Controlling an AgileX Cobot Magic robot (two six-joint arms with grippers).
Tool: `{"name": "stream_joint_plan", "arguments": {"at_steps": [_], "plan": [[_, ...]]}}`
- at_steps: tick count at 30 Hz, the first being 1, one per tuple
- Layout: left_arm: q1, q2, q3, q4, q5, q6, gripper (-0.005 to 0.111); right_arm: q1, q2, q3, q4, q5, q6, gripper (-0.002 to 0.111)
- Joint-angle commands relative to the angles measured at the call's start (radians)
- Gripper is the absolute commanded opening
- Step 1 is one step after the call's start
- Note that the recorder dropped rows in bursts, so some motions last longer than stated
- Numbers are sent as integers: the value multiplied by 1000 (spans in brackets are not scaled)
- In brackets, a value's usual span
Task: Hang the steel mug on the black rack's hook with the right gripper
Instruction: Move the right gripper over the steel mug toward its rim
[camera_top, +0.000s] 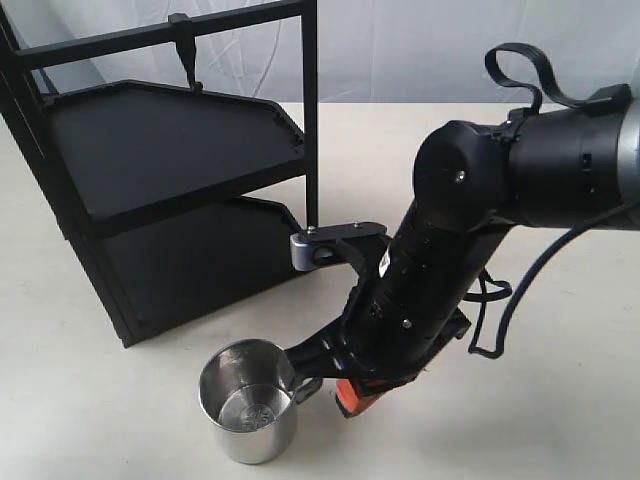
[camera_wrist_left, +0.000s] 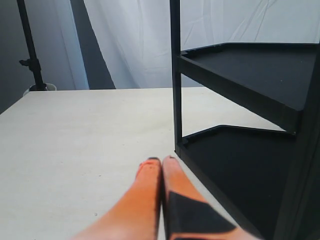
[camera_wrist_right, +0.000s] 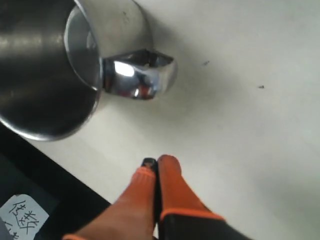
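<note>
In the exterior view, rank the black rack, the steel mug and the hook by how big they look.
1. black rack, by far the largest.
2. steel mug, though it sits nearer the camera, which inflates it.
3. hook on the top bar, smallest.

The right arm (camera_top: 440, 260) is bulky, matte black and rounded, dotted with small screws, with looping black cables and a grey metal plate (camera_top: 303, 251). Both grippers end in orange fingers (camera_wrist_right: 150, 195) with black pads.
</note>
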Motion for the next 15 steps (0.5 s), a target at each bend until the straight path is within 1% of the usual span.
{"name": "stream_joint_plan", "arguments": {"at_steps": [1,5,15], "plan": [[-1,-5,2,0,0,-2,2,1,30,-22,30,-30,-32,-1],[-1,-5,2,0,0,-2,2,1,40,-22,108,-63,-98,-1],[-1,-5,2,0,0,-2,2,1,43,-22,106,-225,-100,-1]]}}
